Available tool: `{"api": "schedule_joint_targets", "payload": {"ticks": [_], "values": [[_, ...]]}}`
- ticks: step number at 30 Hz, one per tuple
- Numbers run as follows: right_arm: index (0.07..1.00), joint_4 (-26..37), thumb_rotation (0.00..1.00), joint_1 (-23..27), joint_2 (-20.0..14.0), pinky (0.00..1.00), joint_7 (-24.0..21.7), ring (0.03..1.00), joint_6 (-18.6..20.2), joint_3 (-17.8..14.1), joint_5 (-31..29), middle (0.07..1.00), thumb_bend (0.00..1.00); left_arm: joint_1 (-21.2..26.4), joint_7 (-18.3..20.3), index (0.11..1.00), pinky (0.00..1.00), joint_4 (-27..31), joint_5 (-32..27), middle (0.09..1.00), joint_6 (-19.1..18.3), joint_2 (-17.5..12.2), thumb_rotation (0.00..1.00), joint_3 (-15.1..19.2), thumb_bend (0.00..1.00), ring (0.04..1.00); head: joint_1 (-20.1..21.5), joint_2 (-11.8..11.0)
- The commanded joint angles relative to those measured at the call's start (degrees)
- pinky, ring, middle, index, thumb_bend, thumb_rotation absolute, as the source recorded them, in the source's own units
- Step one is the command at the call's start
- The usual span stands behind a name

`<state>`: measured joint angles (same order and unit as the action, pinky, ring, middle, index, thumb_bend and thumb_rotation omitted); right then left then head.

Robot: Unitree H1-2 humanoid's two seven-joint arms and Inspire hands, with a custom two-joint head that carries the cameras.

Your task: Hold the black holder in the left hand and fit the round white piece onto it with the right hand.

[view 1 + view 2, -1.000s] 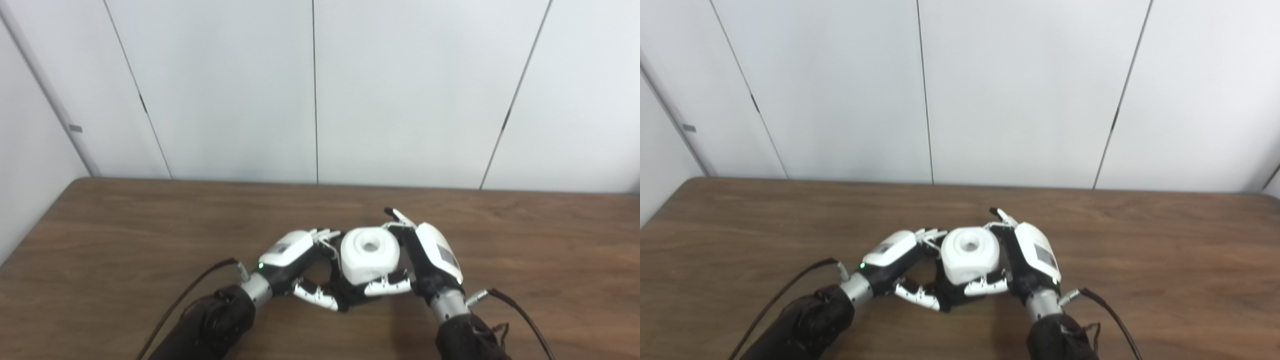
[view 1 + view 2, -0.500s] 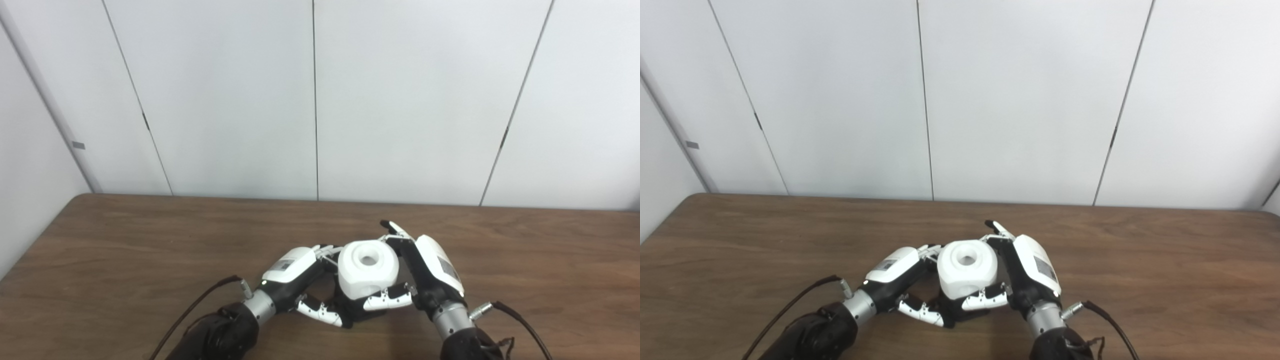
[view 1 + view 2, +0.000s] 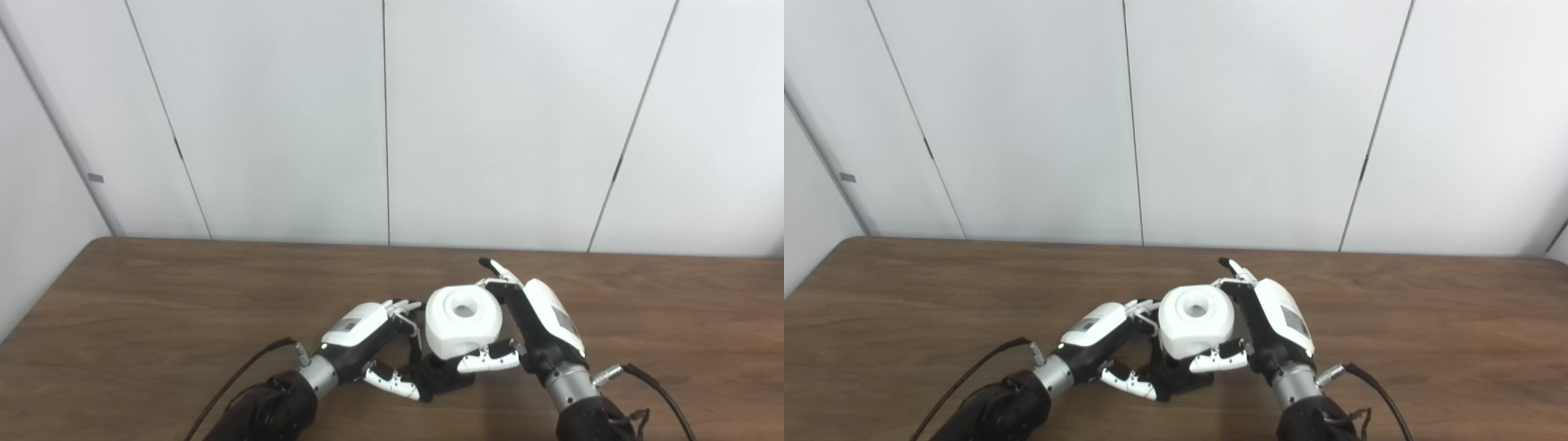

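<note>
Left eye view: the left hand (image 3: 367,343) sits low on the wooden table (image 3: 153,306), fingers curled round the black holder (image 3: 444,376), which rests near the table's near edge, centre. The right hand (image 3: 533,331) has thumb and fingers clamped on the round white piece (image 3: 463,320), w/ its centre hole facing up; the piece hangs just above and slightly right of the holder, their edges overlapping in the picture, so can't tell if they touch. Right eye view: same layout; white piece (image 3: 1195,321) sits above the holder (image 3: 1182,376), right hand (image 3: 1274,331) closed on it, left hand (image 3: 1093,343) gripping the holder's left side. Judgement: alignment step, fit not yet seated. Next move prob. calls for shifting the piece a bit left, squaring it over the holder, then pressing straight down while the left hand braces.
</note>
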<state>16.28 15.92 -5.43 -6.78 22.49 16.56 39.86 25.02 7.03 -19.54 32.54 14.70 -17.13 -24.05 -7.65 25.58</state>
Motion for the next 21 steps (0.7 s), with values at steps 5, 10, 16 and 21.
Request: {"api": "schedule_joint_targets", "payload": {"ticks": [5, 10, 16, 21], "values": [[0.483, 0.23, 0.14, 1.83, 0.41, 0.76, 1.93, 0.948, -1.77, -1.21, 0.48, 0.937, 0.5, 0.05, 1.63, 0.477, 1.0, -0.06, 1.62, 0.944, -0.5, -0.09, 0.05, -1.15, 0.52, 0.968, -0.29, 0.19], [0.483, -2.55, 0.14, 1.49, 0.78, 0.76, 3.03, 0.944, -2.97, -1.76, -0.36, 0.933, 0.5, -0.01, 1.51, 0.477, 1.0, -0.07, 1.76, 0.945, -0.52, -0.02, 0.05, -1.21, 0.51, 0.965, -0.55, 0.18], [0.483, -5.44, 0.14, 1.45, 1.05, 0.73, 4.21, 0.917, -3.52, -1.0, -0.03, 0.921, 0.5, -0.18, 1.65, 0.477, 1.0, 0.67, 1.84, 0.942, -1.03, 0.18, 0.05, -1.24, 0.52, 0.966, -1.38, 0.6], [0.483, -6.73, 0.14, 1.51, 1.53, 0.75, 4.38, 0.915, -3.2, -0.75, -0.58, 0.93, 0.5, -0.2, 1.65, 0.477, 1.0, 1.03, 2.15, 0.943, -1.53, 0.32, 0.05, -1.49, 0.52, 0.964, -1.88, 0.77]]}}
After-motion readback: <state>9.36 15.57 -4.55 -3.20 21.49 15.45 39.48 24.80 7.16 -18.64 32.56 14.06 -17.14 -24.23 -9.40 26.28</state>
